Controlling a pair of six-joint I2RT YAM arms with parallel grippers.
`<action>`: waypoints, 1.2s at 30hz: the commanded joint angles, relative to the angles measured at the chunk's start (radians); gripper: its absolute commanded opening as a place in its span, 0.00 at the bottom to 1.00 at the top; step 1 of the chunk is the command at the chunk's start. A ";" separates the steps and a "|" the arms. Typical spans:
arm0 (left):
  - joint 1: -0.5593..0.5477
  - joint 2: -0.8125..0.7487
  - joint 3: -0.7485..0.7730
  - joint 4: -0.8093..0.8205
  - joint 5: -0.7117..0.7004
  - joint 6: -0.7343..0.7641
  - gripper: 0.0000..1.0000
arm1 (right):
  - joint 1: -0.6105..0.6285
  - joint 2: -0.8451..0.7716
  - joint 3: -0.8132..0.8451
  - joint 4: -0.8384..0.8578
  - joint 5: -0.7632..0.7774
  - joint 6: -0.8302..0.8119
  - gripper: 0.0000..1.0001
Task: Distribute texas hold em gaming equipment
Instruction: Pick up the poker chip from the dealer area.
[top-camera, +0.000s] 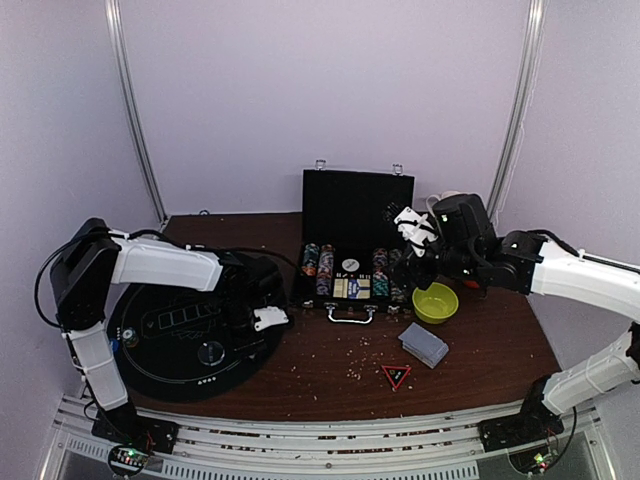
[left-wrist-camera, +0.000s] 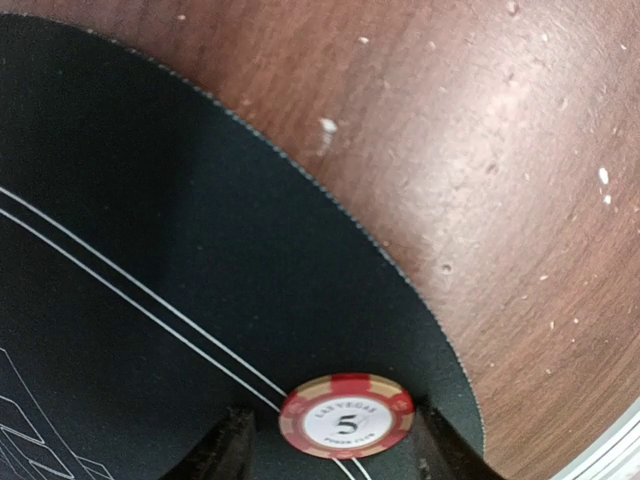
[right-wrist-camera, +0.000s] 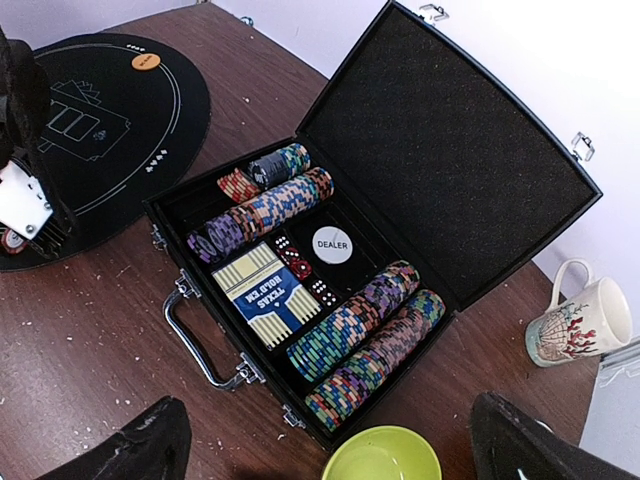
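Chip (left-wrist-camera: 347, 415) between left end effector's (left-wrist-camera: 333, 447) jaws

You are holding the right gripper (right-wrist-camera: 330, 440) above the open black case (right-wrist-camera: 450, 150), jaws standing wide apart — rows of poker chips (right-wrist-camera: 365, 330), a blue card deck (right-wrist-camera: 265, 295) and a white dealer button (right-wrist-camera: 332, 244) are sitting inside. A yellow-green bowl (right-wrist-camera: 385, 458) is sitting just beside the case, a mug (right-wrist-camera: 580, 325) farther off.

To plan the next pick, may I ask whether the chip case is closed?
No, the case lid stands open, with chip rows showing.
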 joint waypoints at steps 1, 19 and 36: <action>0.010 0.045 0.008 -0.005 0.036 0.004 0.52 | -0.007 -0.025 -0.005 -0.004 0.013 0.006 1.00; -0.026 0.048 -0.038 0.004 0.040 -0.011 0.53 | -0.006 -0.025 -0.012 0.007 -0.005 0.016 1.00; -0.028 -0.001 -0.011 0.004 -0.006 -0.028 0.30 | -0.005 -0.025 -0.016 0.011 -0.005 0.019 1.00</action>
